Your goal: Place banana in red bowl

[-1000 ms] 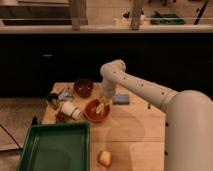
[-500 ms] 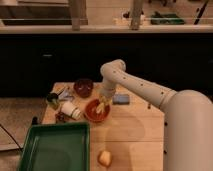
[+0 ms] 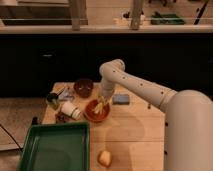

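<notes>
I have the hand [image 3: 101, 104] right over the red bowl [image 3: 97, 111], low down, close to the inside of it. The banana [image 3: 99, 106] looks like the pale yellow thing under the hand, over the middle of the bowl, and I think it is touching the bowl or almost there. I cannot tell if the hand is gripping the banana or has let it go. The arm [image 3: 131, 85] comes in from the right and bends down to the bowl. My job now is to leave the banana inside the bowl and not knock anything. I want the banana to sit low in the bowl as I let go, so it does not bounce out. Then I lift the hand straight up, slowly, so it does not drag the banana or tip the bowl. The bowl sits on the wooden surface [image 3: 135, 127] with things near it. A white cup [image 3: 70, 110] lies just beside it on the left, a dark bowl [image 3: 83, 87] is behind it, and a blue sponge [image 3: 120, 99] is near it on the right. I must not swing sideways into these. The green tray [image 3: 52, 147] and a small yellow fruit [image 3: 104, 158] are in front, away from the bowl, so they are no worry.
</notes>
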### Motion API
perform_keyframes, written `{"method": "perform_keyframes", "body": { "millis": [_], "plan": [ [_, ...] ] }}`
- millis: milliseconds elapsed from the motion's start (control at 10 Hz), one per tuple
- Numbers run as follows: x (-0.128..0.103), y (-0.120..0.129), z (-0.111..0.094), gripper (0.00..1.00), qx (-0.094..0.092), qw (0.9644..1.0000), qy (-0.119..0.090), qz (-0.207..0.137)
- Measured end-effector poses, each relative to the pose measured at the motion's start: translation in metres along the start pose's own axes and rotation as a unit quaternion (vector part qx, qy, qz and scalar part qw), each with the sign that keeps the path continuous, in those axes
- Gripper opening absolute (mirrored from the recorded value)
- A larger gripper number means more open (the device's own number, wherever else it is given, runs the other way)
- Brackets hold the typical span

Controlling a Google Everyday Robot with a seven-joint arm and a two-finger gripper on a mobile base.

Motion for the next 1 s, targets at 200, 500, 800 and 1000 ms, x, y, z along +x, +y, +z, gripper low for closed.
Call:
{"method": "perform_keyframes", "body": {
  "millis": [200, 500, 800, 1000],
  "plan": [
    [-0.0041, -0.0041, -0.0004, 0.74, 0.002, 1.0, -0.003, -0.005],
    [-0.0054, -0.0049, -0.0013, 0.8, 0.002, 1.0, -0.004, -0.008],
    [-0.0058, -0.0062, -0.0009, 0.8, 0.0, 0.9999, -0.004, -0.009],
    [-0.003, -0.0056, -0.002, 0.8, -0.001, 1.0, 0.003, -0.005]
  ]
}}
